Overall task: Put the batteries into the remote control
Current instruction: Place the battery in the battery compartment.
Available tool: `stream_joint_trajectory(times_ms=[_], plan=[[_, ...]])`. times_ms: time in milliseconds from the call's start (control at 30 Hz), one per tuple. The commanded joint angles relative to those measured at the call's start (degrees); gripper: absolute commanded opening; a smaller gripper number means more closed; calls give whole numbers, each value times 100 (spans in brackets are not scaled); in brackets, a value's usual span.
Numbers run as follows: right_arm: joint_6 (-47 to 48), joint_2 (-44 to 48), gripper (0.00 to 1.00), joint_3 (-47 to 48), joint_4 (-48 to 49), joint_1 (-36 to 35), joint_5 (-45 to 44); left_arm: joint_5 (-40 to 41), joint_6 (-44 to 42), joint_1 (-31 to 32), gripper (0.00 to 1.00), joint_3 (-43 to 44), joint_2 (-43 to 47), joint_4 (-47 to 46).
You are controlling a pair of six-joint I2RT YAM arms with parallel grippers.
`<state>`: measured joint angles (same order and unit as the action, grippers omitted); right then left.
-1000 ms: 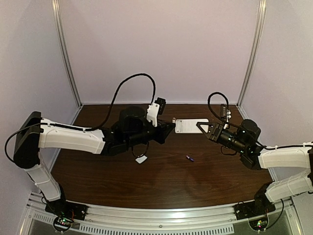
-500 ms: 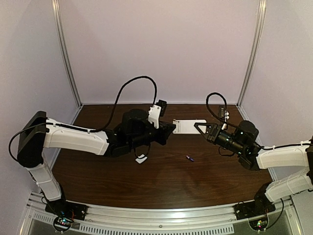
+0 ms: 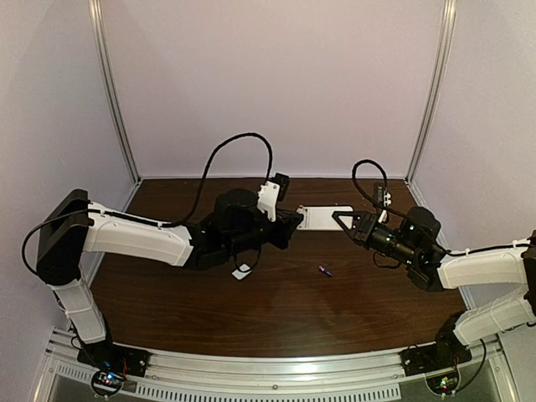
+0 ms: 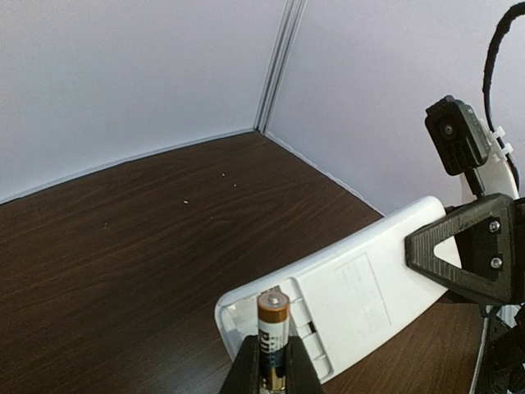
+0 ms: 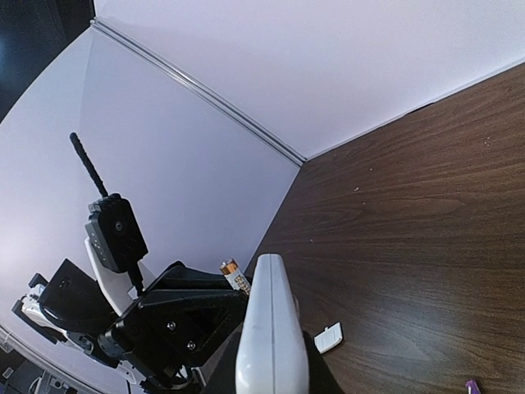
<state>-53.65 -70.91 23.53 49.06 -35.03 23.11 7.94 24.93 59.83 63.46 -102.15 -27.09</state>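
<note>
1. The remote control (image 3: pixel 327 217) was a slim white handset, gripped at its right end by the right gripper (image 3: pixel 338 215). Its plain back was showing, and the battery bay at its left end was open.
2. The gold-brown battery (image 4: pixel 273 327) was pinched in the left gripper (image 4: pixel 273 373), its gold end at the open bay. Whether it touched the bay could not be told.
3. The blue-purple battery (image 3: pixel 325 270) lay loose on the table (image 3: pixel 276 318), near the remote control on the side toward the arm bases.
</note>
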Motion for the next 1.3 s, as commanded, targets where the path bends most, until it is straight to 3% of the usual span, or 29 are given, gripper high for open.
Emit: stream_joint_trajectory(times_ms=[0,467,1267], plan=[[-77,-13,0,126,121,-57,-31,162,-100,-16,0,189,-140,-173],[-266,7,0,87,270,-70,-45,558,-89,-16,0,192,-354,-122],[-269,-36,0,116,331,-70,-9,755,-66,-18,19,149,-399,-60]])
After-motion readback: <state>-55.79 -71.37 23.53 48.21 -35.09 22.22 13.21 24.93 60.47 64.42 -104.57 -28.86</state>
